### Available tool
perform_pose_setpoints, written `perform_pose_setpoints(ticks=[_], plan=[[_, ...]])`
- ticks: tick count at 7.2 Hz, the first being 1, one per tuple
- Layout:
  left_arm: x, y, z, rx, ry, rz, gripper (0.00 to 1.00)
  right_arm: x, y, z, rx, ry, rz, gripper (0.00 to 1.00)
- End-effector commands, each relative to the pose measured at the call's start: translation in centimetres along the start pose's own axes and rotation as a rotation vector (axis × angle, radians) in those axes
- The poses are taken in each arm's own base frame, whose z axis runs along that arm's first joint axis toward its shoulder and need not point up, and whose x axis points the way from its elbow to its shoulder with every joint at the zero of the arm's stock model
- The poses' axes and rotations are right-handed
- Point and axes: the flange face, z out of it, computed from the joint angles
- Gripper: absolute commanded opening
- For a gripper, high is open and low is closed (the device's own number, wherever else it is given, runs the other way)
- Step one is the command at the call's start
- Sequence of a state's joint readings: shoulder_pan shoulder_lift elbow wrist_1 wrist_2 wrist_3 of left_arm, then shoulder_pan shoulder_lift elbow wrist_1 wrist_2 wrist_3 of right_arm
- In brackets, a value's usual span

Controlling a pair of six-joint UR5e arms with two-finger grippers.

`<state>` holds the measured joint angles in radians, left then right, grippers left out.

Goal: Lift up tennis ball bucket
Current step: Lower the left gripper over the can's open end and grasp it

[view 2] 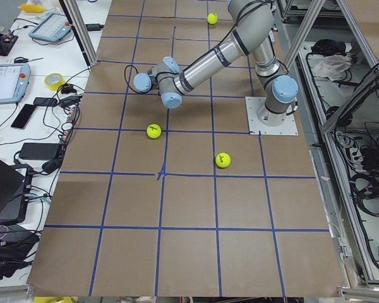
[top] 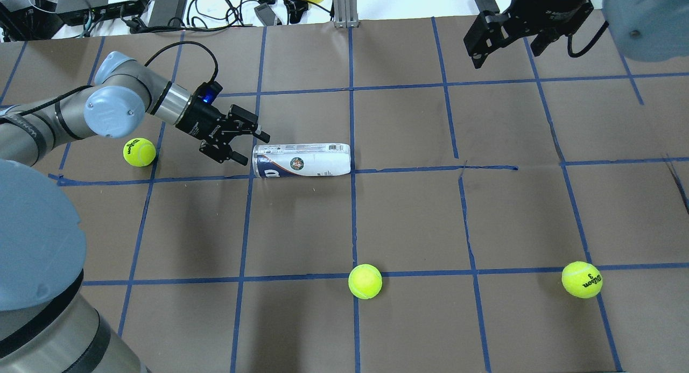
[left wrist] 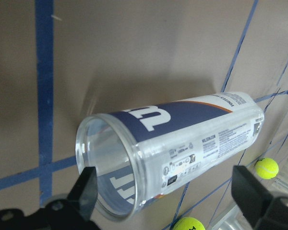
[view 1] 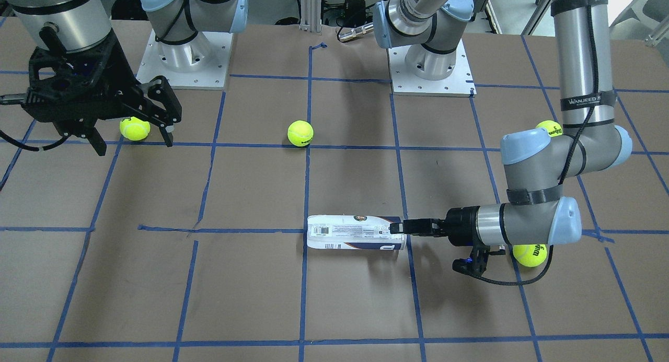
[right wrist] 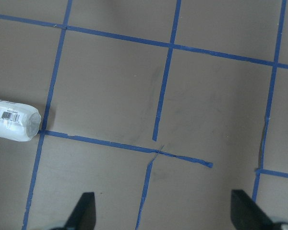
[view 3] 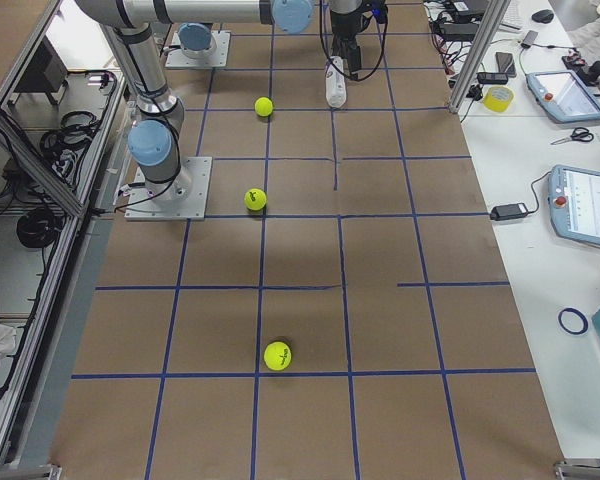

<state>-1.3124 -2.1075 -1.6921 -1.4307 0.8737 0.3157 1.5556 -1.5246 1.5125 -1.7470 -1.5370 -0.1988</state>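
Left hand (top: 253,147) spread at the tennis ball bucket (top: 301,159).
It lies sideways, hence the slanted reach toward its open rim.

tennis ball bucket (top: 301,159) flat on its side, middle of the table (top: 484,217)
left gripper (top: 253,148) straddles its open end; one tennis ball (top: 139,152) sits near that wrist.

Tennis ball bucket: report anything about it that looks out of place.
The tennis ball bucket lies tipped on its side on the table, lidless and seemingly empty, its open mouth facing the open left gripper. Loose tennis balls sit scattered around the table instead of inside it.
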Motion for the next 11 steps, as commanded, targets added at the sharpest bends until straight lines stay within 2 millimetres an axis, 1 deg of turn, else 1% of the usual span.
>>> perform_pose_setpoints(ticks=[1, 2, 3, 4, 5, 6, 7, 8, 9, 10, 11], plan=[[-0.7, 0.4, 0.4, 0.027, 0.116, 0.003, 1.0, -0.1, 0.0, 0.0, -0.001, 0.0, 0.01, 1.0], [-0.5, -0.1, 0.8, 0.046, 0.16, 0.007, 1.0, -0.1, 0.0, 0.1, -0.002, -0.002, 0.01, 1.0], [0.2, 0.0, 1.2, 0.038, 0.159, 0.014, 1.0, 0.0, 0.1, 0.1, -0.008, -0.003, 0.012, 1.0], [1.2, 0.1, 2.7, 0.015, 0.151, 0.031, 1.0, 0.0, 0.1, 0.2, -0.011, -0.004, 0.014, 1.0], [1.8, 0.1, 3.2, 0.009, 0.146, 0.041, 1.0, 0.0, 0.1, 0.2, -0.01, -0.003, 0.014, 1.0], [1.8, 0.1, 3.1, 0.011, 0.144, 0.041, 0.97, 0.0, 0.1, 0.2, -0.011, -0.004, 0.014, 1.0], [1.8, 0.1, 3.1, 0.011, 0.143, 0.042, 0.87, 0.0, 0.1, 0.2, -0.013, -0.004, 0.015, 1.0], [1.6, -0.1, 3.2, 0.011, 0.141, 0.043, 0.62, 0.1, 0.1, 0.3, -0.014, -0.004, 0.017, 1.0], [1.7, -0.2, 2.9, 0.023, 0.129, 0.057, 0.23, 0.0, 0.1, 0.3, -0.016, -0.005, 0.016, 1.0], [2.0, -0.2, 2.6, 0.03, 0.128, 0.055, 0.0, 0.0, 0.1, 0.3, -0.016, -0.004, 0.019, 1.0], [2.6, 0.1, 1.9, 0.039, 0.125, 0.03, 0.0, 0.0, 0.1, 0.3, -0.016, -0.003, 0.019, 1.0]])
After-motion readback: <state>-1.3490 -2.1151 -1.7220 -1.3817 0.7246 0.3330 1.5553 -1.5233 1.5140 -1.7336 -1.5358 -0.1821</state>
